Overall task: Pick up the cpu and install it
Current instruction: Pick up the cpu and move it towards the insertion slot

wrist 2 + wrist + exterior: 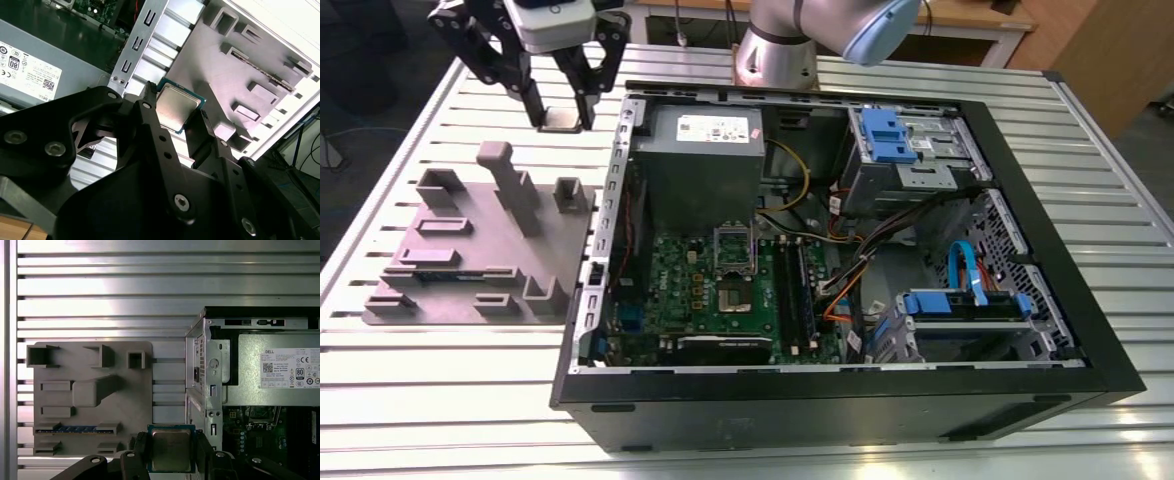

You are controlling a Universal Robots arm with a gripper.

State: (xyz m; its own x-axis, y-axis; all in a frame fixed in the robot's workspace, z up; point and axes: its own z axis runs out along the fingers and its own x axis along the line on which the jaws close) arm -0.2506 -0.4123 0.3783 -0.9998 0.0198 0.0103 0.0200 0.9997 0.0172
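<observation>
Arm (781, 45) bent over, wrist facing down, jaws closed on cpu (171, 450) edges.

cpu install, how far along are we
Pickup looks done: the small square silver-topped cpu is clamped in the black hand, held above the slatted metal table between the grey moulded holder plate and the open black computer case. Installing is left: the hand is outside the case, and the dark square socket on the green motherboard looks empty.
</observation>
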